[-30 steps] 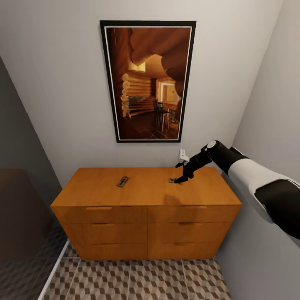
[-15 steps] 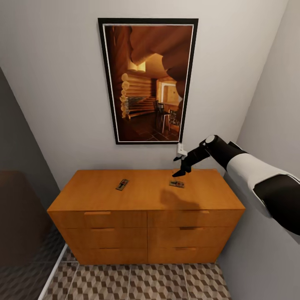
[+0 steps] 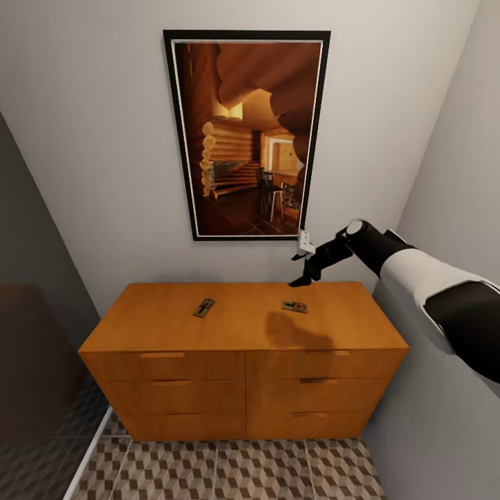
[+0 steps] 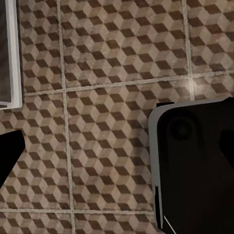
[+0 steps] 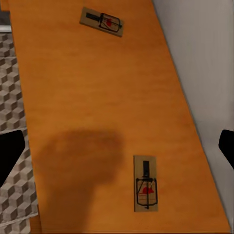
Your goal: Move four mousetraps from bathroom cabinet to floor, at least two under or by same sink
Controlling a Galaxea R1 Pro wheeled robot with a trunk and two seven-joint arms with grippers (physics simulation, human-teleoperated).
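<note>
Mousetraps on smooth orange-brown cabinet (image 3: 243, 326).
I see two flat wooden mousetraps (image 3: 295, 306) (image 3: 204, 307) with wire; my right gripper (image 3: 303, 280) hangs spread above, empty.

Two small flat wooden mousetraps, one toward the left (image 3: 204, 307) and one toward the right (image 3: 295, 306), lie well apart on the flat top of the orange-brown cabinet (image 3: 243, 347), standing on the cube-patterned bathroom floor (image 3: 229, 469).

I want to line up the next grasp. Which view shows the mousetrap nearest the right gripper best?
The right wrist view: the mousetrap appears large, with its wire and red mark clear, lying flat on the cabinet. In the head view it is tiny, below the right gripper. The left wrist view faces the bathroom floor.
</note>
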